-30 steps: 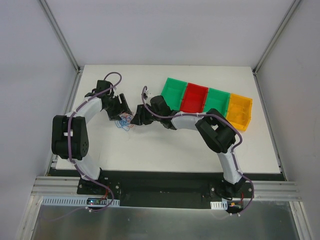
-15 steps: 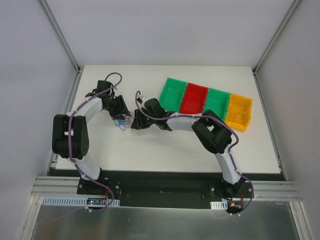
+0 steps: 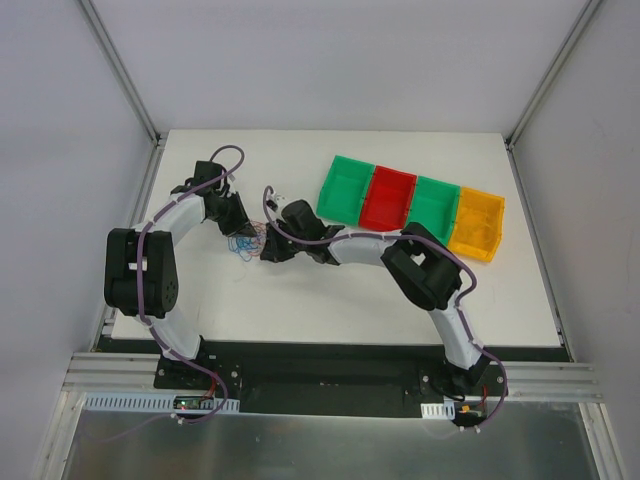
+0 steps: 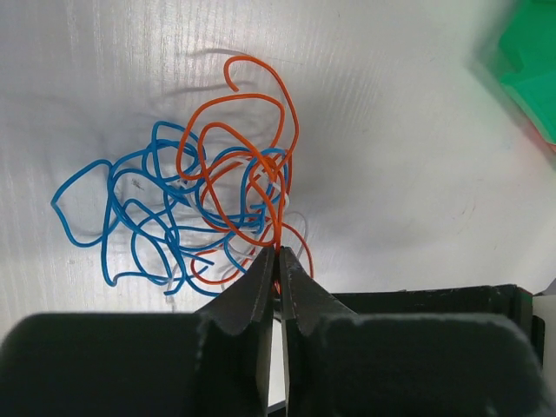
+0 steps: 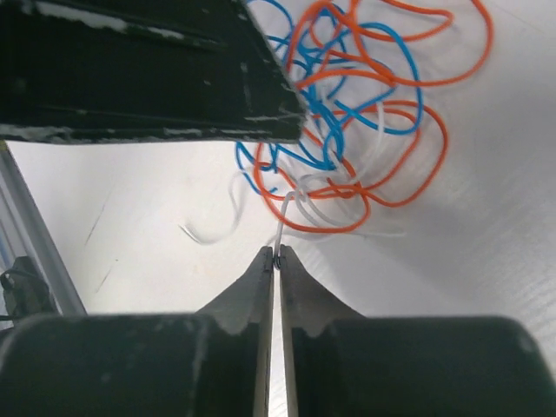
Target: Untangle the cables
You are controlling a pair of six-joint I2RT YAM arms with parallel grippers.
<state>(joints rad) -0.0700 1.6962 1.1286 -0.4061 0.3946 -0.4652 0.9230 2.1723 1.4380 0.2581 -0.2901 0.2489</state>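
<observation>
The cables (image 3: 243, 244) lie in one small tangle on the white table, left of centre, between my two grippers. In the left wrist view it is a knot of blue cable (image 4: 113, 217), orange cable (image 4: 261, 95) and a thin white strand (image 4: 300, 217). My left gripper (image 4: 278, 254) is shut on an orange cable at the knot's near edge; from above, the left gripper (image 3: 243, 232) is at the tangle's upper side. My right gripper (image 5: 277, 257) is shut on the white cable (image 5: 287, 208) just below the orange (image 5: 434, 139) and blue (image 5: 400, 52) loops; from above, the right gripper (image 3: 263, 247) is at the tangle's right side.
A row of bins stands at the back right: green bin (image 3: 345, 185), red bin (image 3: 390, 195), a second green bin (image 3: 435, 200) and a yellow-orange bin (image 3: 478, 225). The left gripper's black body (image 5: 148, 69) hangs close over the tangle in the right wrist view.
Both grippers have gone from open to shut, the left on an orange cable and the right on a white one. The right arm has moved only slightly at the tangle.
</observation>
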